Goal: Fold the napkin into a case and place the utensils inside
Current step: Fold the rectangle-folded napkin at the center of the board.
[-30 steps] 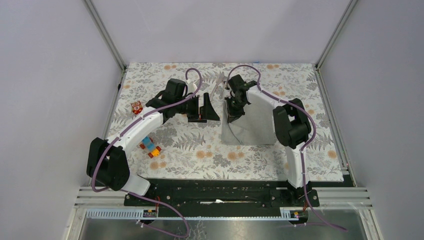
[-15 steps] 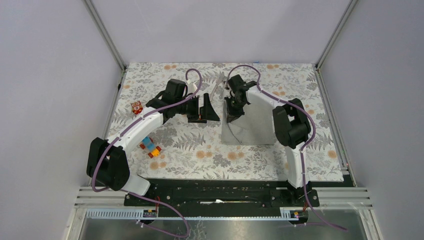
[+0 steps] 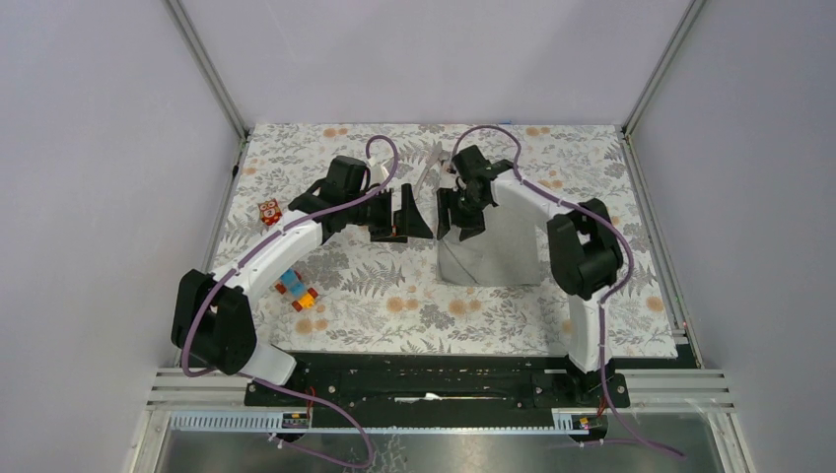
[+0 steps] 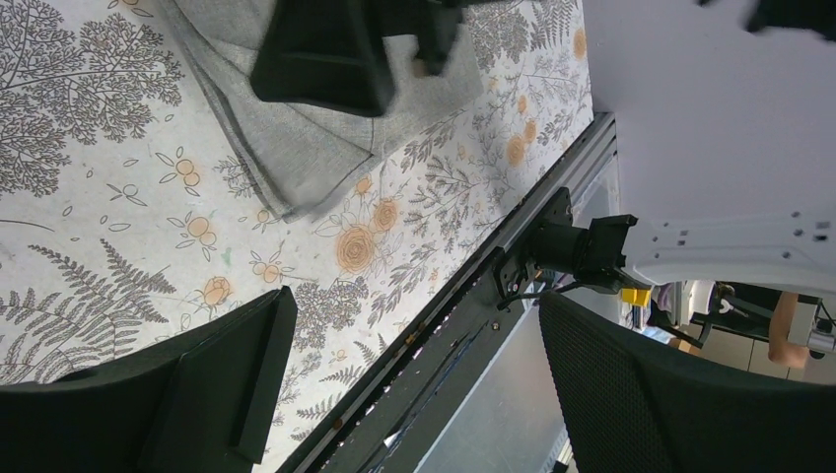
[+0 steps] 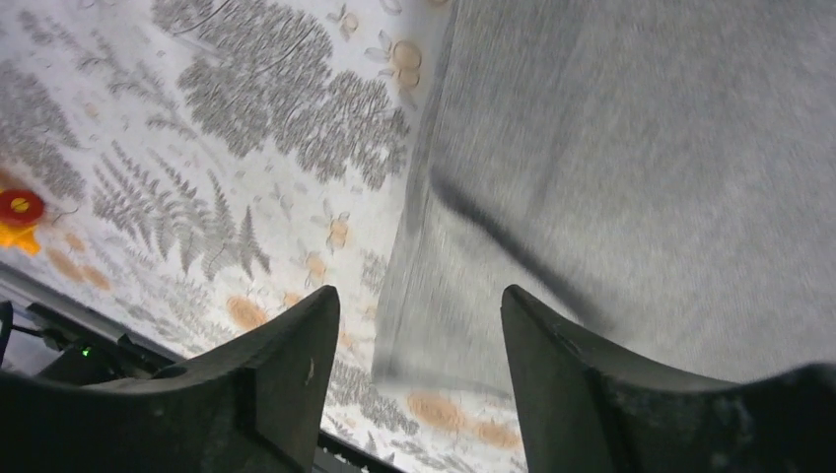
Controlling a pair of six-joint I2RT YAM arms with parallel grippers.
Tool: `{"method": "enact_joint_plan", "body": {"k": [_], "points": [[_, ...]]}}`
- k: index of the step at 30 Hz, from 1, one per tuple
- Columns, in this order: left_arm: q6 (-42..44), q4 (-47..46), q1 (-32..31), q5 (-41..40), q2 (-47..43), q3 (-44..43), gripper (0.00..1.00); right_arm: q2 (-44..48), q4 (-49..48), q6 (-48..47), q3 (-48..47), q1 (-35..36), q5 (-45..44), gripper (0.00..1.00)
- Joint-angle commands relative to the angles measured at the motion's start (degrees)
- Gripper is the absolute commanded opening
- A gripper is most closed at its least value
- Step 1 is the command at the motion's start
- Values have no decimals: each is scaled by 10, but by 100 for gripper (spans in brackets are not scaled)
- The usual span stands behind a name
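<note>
Napkin [image 3: 503, 256] beneath right arm [image 3: 525, 194], jaws apart

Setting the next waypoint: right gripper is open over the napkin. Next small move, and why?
Probably lift the right gripper straight up, clear of the napkin. Its jaws stand apart with nothing between them, and the cloth lies folded on the tablecloth, so there seems nothing to hold here. Rising first should avoid dragging the fold.

surface: floral tablecloth [image 3: 394, 296] | on it: grey napkin [image 3: 505, 254], toy blocks [image 3: 299, 293], utensils [image 3: 430, 168]
</note>
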State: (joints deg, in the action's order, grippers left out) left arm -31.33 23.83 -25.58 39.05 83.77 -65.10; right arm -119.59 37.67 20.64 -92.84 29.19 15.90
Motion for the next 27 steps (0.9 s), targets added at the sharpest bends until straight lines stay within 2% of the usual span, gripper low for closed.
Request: {"method": "enact_joint_plan", "body": {"k": [1,4,6,13,21,27], "points": [[9,-25,4,-8,11,2,99,135,-31,16,60,-4,-10,72],[11,-24,8,-10,16,2,99,206,-106,31,176,-39,31,76],[14,-24,9,-16,20,1,99,236,-173,55,265,-66,100,78],[26,-11,10,-34,40,-4,99,280,-347,113,426,-143,164,78],[35,-3,12,-47,43,-12,99,224,-414,124,443,-147,213,65],[37,0,24,-50,47,-13,99,204,-427,121,430,-112,242,62]]}}
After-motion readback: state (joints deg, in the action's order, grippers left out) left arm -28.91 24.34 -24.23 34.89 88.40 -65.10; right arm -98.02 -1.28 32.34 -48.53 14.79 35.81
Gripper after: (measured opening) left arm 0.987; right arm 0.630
